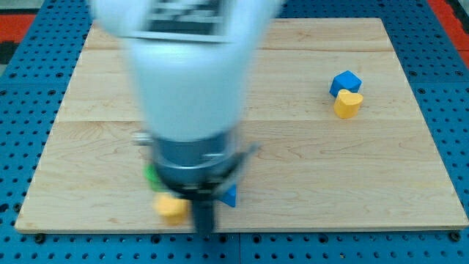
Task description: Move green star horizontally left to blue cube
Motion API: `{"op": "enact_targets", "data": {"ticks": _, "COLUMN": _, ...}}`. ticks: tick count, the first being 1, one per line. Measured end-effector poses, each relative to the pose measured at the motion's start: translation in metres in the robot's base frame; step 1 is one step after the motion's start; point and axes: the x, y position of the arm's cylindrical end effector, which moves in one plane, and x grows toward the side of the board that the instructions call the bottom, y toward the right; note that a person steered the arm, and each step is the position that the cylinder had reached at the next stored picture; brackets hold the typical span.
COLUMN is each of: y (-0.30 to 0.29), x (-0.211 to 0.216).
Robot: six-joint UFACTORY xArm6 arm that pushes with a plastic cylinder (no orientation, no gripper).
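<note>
A blue cube (345, 82) sits at the view's upper right, touching a yellow heart-shaped block (348, 104) just below it. The arm's white body fills the view's left centre and hides much of the board. A sliver of a green block (150, 174), shape hidden, shows at the arm's left edge near the view's bottom. My rod runs down to the view's bottom, and my tip (204, 230) is near the board's bottom edge, blurred, between a yellow block (171, 207) and a blue block (229, 196).
The wooden board (308, 176) lies on a blue pegboard surface (22, 81). The yellow block and the blue triangular block sit close to the board's bottom edge beside my rod.
</note>
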Motion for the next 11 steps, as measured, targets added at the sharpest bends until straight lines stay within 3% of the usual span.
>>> {"op": "enact_targets", "data": {"ticks": 2, "y": -0.021, "x": -0.022}}
{"op": "enact_targets", "data": {"ticks": 4, "y": 0.089, "x": -0.025}}
{"op": "enact_targets", "data": {"ticks": 5, "y": 0.094, "x": -0.114}}
{"op": "enact_targets", "data": {"ticks": 6, "y": 0.049, "x": -0.142}}
{"op": "enact_targets", "data": {"ticks": 7, "y": 0.047, "x": -0.156}}
{"op": "enact_targets", "data": {"ticks": 8, "y": 0.001, "x": -0.208}}
{"op": "enact_targets", "data": {"ticks": 9, "y": 0.02, "x": -0.216}}
{"op": "enact_targets", "data": {"ticks": 11, "y": -0.033, "x": -0.203}}
